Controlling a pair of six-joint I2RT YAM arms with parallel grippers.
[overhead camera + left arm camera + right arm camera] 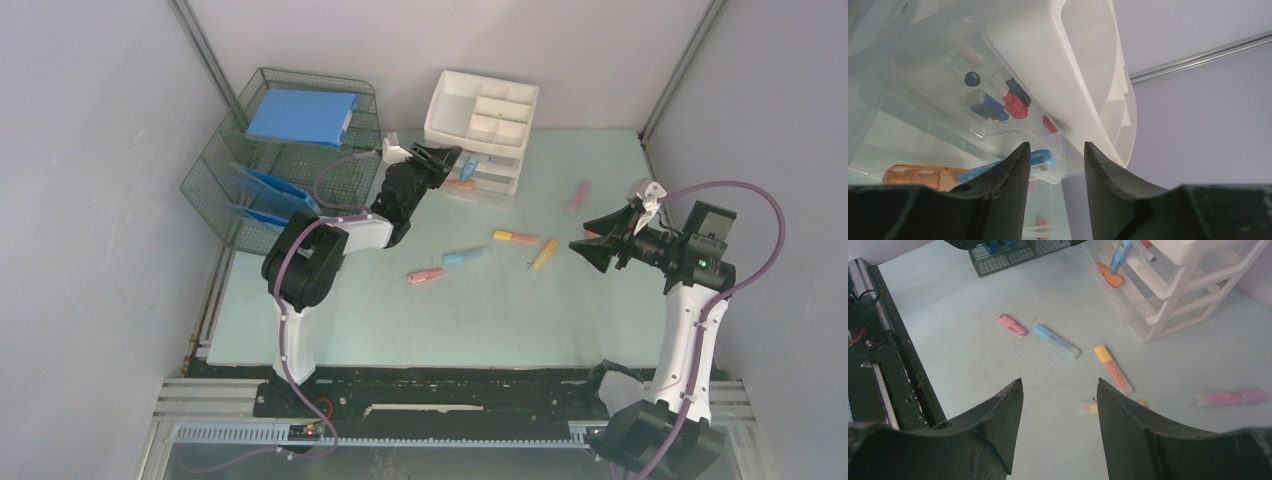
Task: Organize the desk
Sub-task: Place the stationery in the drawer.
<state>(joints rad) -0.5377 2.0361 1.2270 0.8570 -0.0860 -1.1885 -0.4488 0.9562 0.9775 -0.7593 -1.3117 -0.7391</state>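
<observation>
Desk [450, 320]: lying flat under both arms, running from the black front rail [450, 400] to the back wall. Carrying a white drawer unit [480, 120] at the back, a wire basket [290, 170] at back left with a blue folder [303, 115] on top. Bearing loose highlighters mid-surface: short pink [425, 276], blue [465, 257], orange [515, 238], yellow [543, 256], another pink [578, 196] farther right.

Reaching with the left gripper [1054, 146] to the drawer unit's front, jaws parted, gripping nothing; blue marker [1040, 159] and orange marker [918, 175] sitting just past the fingertips.

Hovering with the right gripper [1059, 382] above the desk's right side, jaws spread wide, empty, highlighters lying below and ahead.
</observation>
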